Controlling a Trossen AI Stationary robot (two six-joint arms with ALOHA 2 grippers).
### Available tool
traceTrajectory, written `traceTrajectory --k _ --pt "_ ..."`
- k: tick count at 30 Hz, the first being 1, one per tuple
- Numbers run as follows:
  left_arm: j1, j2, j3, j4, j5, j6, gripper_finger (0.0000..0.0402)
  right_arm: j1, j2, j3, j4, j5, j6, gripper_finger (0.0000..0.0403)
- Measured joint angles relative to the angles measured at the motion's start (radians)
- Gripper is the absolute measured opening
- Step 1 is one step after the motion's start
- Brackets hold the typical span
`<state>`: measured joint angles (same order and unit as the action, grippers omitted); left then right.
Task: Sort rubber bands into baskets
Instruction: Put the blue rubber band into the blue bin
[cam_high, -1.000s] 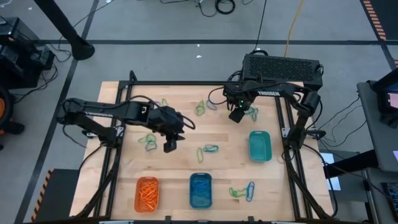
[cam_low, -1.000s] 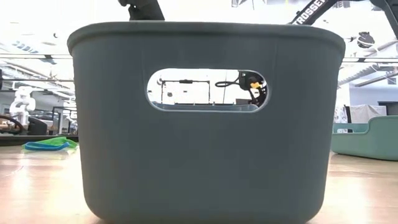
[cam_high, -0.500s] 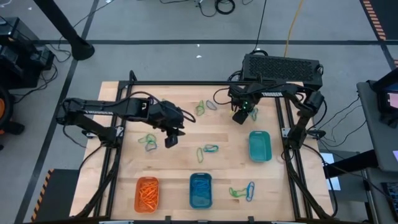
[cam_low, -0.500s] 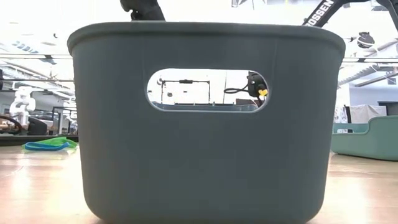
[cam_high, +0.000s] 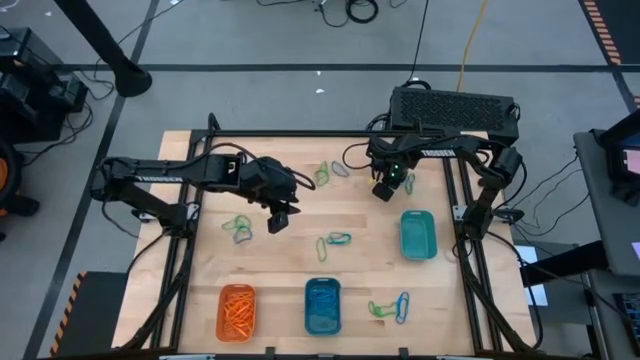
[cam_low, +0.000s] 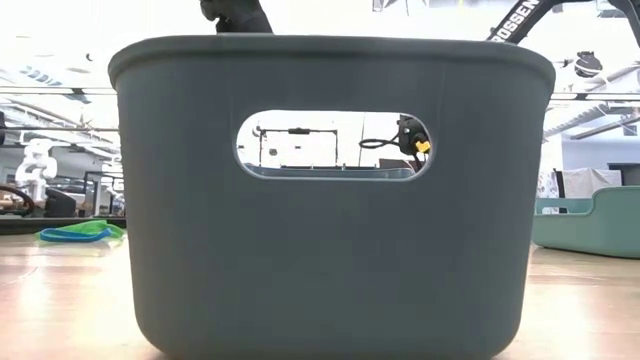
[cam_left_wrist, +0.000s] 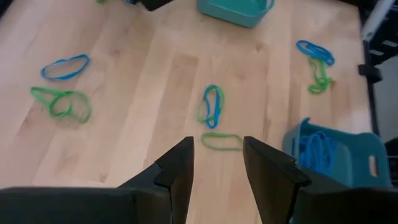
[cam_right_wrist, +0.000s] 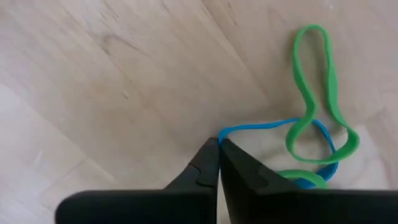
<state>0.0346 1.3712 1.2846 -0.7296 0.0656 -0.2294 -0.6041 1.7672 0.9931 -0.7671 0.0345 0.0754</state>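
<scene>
Baskets: orange and blue at lower frame, teal by the right side. Right gripper pinches blue band; left gripper gapes empty.

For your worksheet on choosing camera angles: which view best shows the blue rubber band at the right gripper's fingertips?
The right wrist view: the blue rubber band shows clearly, meeting the shut right gripper and tangled with a green band. The high view shows only specks of colour there. The low view is blocked by a basket. The left wrist view does not clearly show it.
</scene>
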Motion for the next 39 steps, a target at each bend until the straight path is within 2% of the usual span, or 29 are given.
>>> traceTrajectory --k 2,5,9,16,20,26,31,35,39 --pt "-0.010 0.000 0.000 0.020 0.011 0.006 0.0145 0.002 -0.030 0.003 -0.016 -0.028 0.013 0.0002" --pt "-0.013 -0.012 -0.008 0.045 0.012 0.032 0.0145 0.014 -0.124 0.012 -0.003 -0.130 0.064 0.0001" --pt "0.000 -0.055 -0.121 0.231 0.037 0.010 0.0145 0.050 -0.247 0.012 0.000 -0.275 0.135 0.0001" --pt "-0.003 -0.043 -0.371 0.884 0.087 -0.100 0.0145 0.135 -0.478 0.013 0.101 -0.476 0.266 0.0000" --pt "-0.004 -0.002 -0.419 1.103 0.108 -0.132 0.0145 0.197 -0.574 0.014 0.211 -0.563 0.361 0.0000" --pt "-0.010 0.076 -0.418 1.265 -0.014 -0.226 0.0145 0.303 -0.642 0.014 0.425 -0.560 0.502 0.0000" --pt "-0.011 0.124 -0.418 1.379 -0.015 -0.179 0.0145 0.391 -0.642 0.014 0.606 -0.545 0.583 0.0000" --pt "-0.011 0.148 -0.418 1.430 -0.015 -0.176 0.0145 0.445 -0.634 0.015 0.653 -0.394 0.638 0.0000" --pt "-0.011 0.148 -0.418 1.432 -0.016 -0.175 0.0145 0.483 -0.617 0.016 0.697 -0.302 0.658 0.0000"
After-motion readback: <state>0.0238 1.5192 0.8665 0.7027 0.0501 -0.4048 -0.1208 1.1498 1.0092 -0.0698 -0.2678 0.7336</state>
